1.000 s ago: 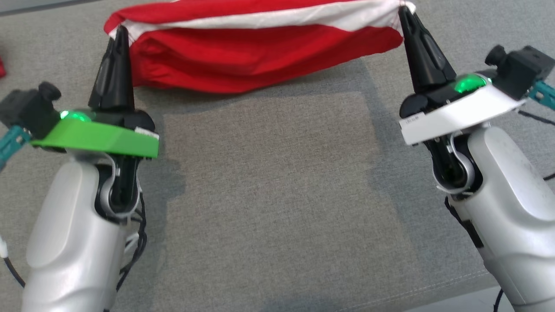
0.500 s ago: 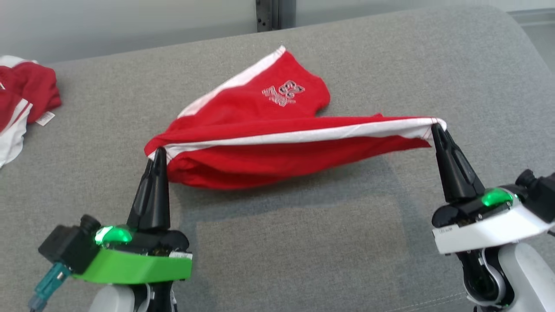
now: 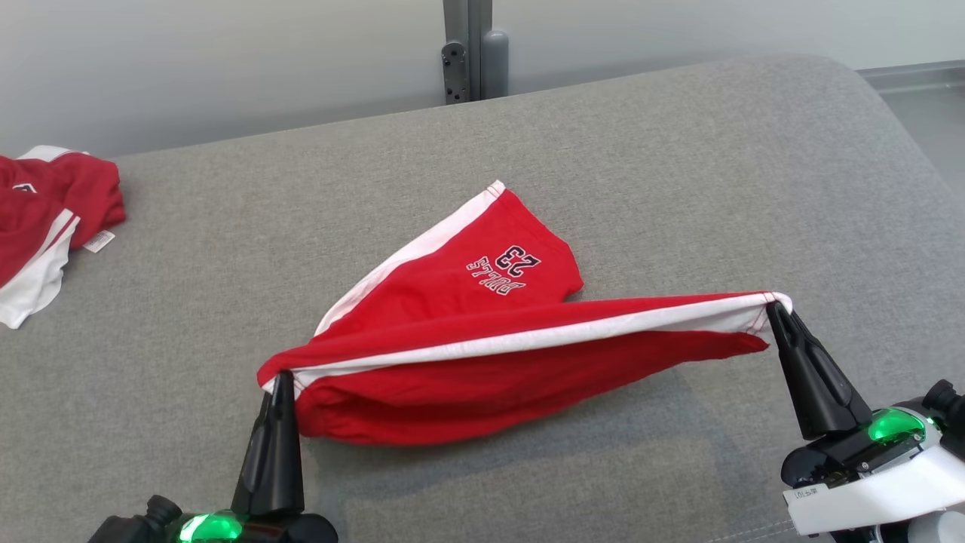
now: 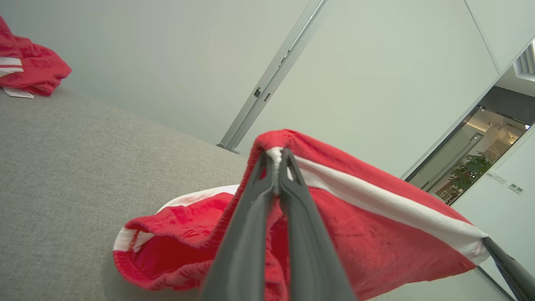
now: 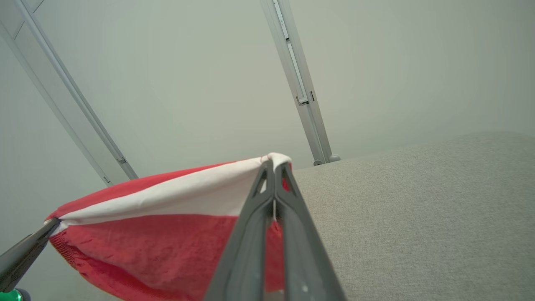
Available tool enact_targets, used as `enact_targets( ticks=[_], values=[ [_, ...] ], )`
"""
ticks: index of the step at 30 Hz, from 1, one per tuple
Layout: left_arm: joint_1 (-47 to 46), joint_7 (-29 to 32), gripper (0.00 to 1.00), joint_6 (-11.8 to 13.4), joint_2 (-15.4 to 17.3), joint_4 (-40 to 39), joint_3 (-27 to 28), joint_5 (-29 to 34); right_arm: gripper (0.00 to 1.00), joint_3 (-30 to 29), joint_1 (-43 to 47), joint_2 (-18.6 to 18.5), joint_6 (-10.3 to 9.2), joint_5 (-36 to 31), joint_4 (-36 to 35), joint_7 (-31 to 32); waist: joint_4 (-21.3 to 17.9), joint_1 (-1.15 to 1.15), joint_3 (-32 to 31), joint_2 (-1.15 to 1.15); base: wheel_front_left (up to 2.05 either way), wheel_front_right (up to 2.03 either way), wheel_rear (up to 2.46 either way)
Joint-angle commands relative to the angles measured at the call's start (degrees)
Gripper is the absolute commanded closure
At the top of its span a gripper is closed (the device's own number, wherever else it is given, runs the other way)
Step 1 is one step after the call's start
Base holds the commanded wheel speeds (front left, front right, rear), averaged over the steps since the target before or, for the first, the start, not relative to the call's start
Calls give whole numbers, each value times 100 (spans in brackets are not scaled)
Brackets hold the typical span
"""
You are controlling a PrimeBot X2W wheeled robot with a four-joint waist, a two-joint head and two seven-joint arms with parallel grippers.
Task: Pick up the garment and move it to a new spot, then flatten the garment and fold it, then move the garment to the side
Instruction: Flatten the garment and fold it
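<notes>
The garment (image 3: 482, 354) is a pair of red shorts with white side stripes and dark lettering. It is stretched between both grippers above the grey cushion (image 3: 678, 166). One leg trails back on the cushion. My left gripper (image 3: 282, 377) is shut on its left corner, and my right gripper (image 3: 776, 305) is shut on its right corner. In the left wrist view the fingers pinch the white-striped edge of the garment (image 4: 376, 225) at the left gripper (image 4: 278, 152). The right wrist view shows the right gripper (image 5: 273, 163) clamped on the white stripe of the garment (image 5: 167, 225).
Another red and white garment (image 3: 41, 219) lies crumpled at the cushion's far left edge, also seen as the red heap (image 4: 29, 67). A pale wall with a grey metal post (image 3: 471, 49) stands behind the cushion. Bare grey fabric surrounds the held shorts.
The head camera has tilted up, so the whole picture shifted down. Both grippers still hold the garment stretched between them; its far leg with the lettering now shows lying on the cushion.
</notes>
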Motion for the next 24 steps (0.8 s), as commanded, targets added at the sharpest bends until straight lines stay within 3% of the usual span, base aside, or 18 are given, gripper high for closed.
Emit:
enact_targets(
  ticks=[1,7,16,24],
  values=[
    [65,-2,100,-10,-12,75,14,23,100,-35,19,-9,-2,-44,89,6,122,0,94,0,0,0,0],
    [-238,4,100,62,-53,766,-105,-303,100,22,-380,47,-2,21,615,14,395,0,221,0,0,0,0],
    [-1329,8,100,598,-52,2073,-392,-1305,100,421,-1703,-68,-5,-3,1957,213,784,0,577,0,0,0,0],
    [-2397,-7,100,907,-53,2944,-570,-1312,100,1138,-3344,-207,-4,252,3198,402,1057,0,1065,0,0,0,0]
  ],
)
